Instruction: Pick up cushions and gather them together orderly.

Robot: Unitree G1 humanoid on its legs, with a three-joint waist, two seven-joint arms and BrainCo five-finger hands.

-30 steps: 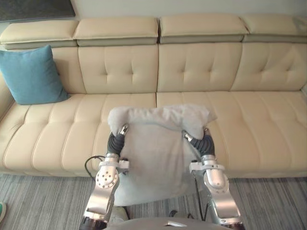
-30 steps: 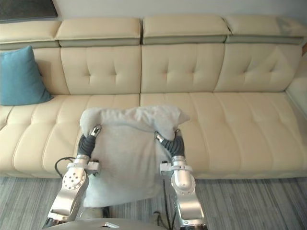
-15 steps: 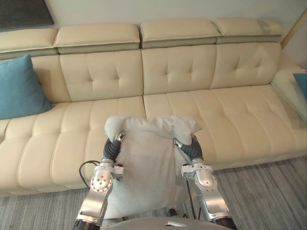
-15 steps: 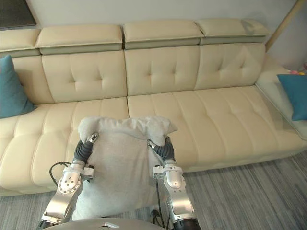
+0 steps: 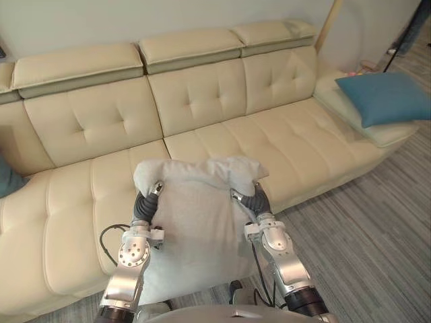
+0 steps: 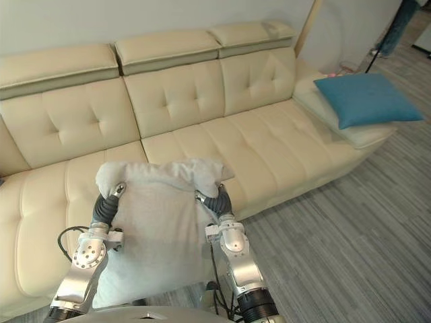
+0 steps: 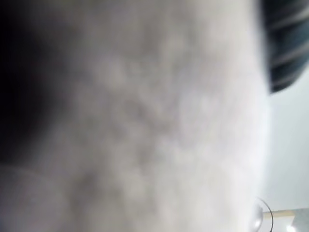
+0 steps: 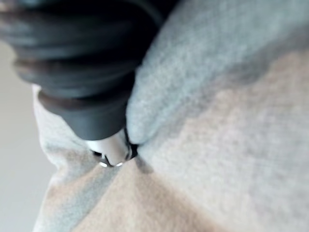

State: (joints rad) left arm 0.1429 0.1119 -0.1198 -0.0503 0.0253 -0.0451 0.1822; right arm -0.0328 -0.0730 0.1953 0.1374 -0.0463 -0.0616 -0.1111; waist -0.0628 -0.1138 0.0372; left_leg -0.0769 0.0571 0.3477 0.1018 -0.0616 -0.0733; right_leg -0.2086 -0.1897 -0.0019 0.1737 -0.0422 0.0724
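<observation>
A grey cushion [image 5: 195, 229] hangs upright in front of me, over the front edge of a cream sofa [image 5: 101, 121]. My left hand [image 5: 144, 205] grips its left side near the top and my right hand [image 5: 256, 202] grips its right side. Each thumb presses on the front face, and the cushion's top corners fold over both hands. Up close, the grey fabric [image 8: 217, 121] bunches against my right hand's dark cover [image 8: 82, 72]. A teal cushion [image 5: 384, 97] lies flat on the sofa's far right end. The edge of another teal cushion [image 5: 5, 183] shows at the far left.
The long sofa seat [image 5: 269, 134] runs bare between the two teal cushions. Grey striped carpet [image 5: 377, 222] covers the floor to the right. A wooden pole [image 5: 328, 23] stands behind the sofa's right end, and a person's leg [image 6: 397, 27] shows beyond it.
The camera has swung to the right: the left teal cushion slid almost out of the picture and the sofa's right end with its teal cushion came in. Both hands hold the grey cushion as before.
</observation>
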